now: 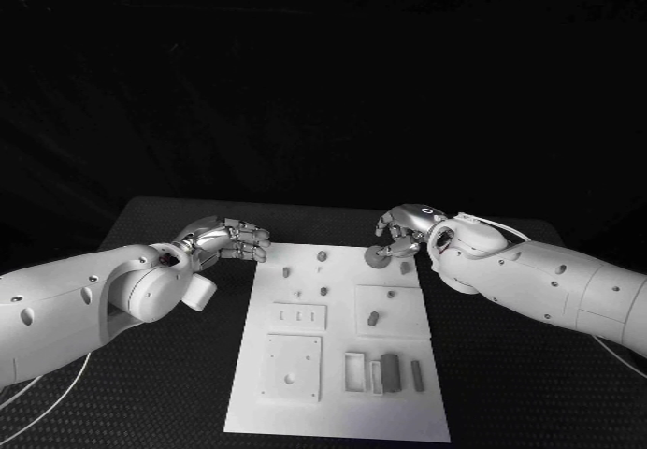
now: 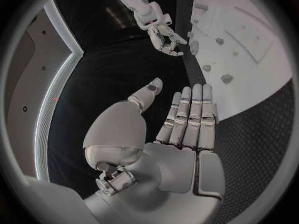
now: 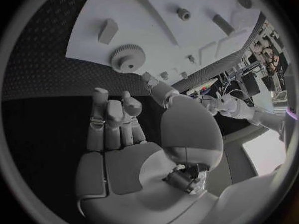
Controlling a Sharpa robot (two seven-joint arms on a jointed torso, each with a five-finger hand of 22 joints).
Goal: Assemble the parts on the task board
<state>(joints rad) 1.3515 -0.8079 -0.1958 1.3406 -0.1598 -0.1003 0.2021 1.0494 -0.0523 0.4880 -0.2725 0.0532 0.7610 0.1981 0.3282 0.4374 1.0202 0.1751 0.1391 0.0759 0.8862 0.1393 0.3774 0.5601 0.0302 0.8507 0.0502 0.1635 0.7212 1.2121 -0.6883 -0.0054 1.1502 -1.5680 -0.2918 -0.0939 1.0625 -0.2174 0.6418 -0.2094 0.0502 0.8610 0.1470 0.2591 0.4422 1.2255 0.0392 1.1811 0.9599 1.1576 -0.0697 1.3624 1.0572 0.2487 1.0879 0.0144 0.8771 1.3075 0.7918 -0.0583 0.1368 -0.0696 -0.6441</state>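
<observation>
We see the gear [image 3: 127, 58] lying at the board's [image 1: 337, 412] far right edge — our right hand [image 1: 402, 234] hovers just beside it, fingers apart, empty. Small, stiff, probably light; pinch its toothed rim. Left hand [image 1: 232, 239] open-fingered too.

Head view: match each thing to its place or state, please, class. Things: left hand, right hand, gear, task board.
Things:
1 left hand
2 right hand
3 gear
4 task board

Places or states:
A white, in the middle of the table
B toothed, lying on the board near its far edge
C fingers straight, holding nothing, by the board's far left corner
D holding nothing, close beside the gear

Pairs: 1-C, 2-D, 3-B, 4-A
</observation>
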